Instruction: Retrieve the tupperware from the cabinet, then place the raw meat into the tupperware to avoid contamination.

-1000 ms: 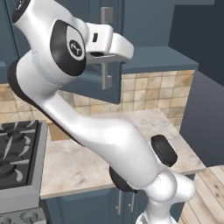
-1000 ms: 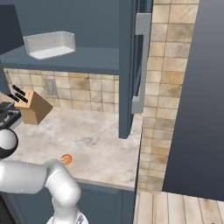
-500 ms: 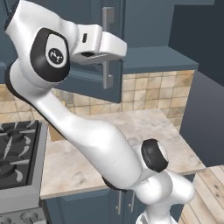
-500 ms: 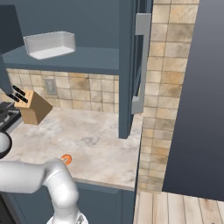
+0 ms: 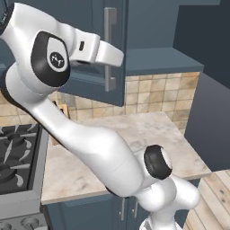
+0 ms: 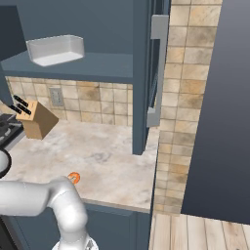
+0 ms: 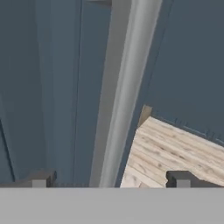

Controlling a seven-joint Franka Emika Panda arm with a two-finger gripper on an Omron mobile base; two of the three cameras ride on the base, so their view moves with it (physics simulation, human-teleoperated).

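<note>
The cabinet (image 6: 141, 73) shelf carries the tupperware (image 6: 54, 50), sitting alone toward its far end. Below, the marbled counter (image 6: 105, 156) bears the knife block (image 6: 38, 118) against the tiled wall and the raw meat (image 6: 73, 177) near its front edge, well apart from each other. Beyond the fingers (image 7: 181, 178) lies a wooden floor (image 7: 175, 151).

Kitchen, stove (image 5: 15, 161), tiled backsplash (image 6: 102, 105), knife block (image 6: 38, 119)

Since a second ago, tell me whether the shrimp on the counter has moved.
No. The raw meat lies at the same spot near the counter front edge, right of the knife block.
</note>
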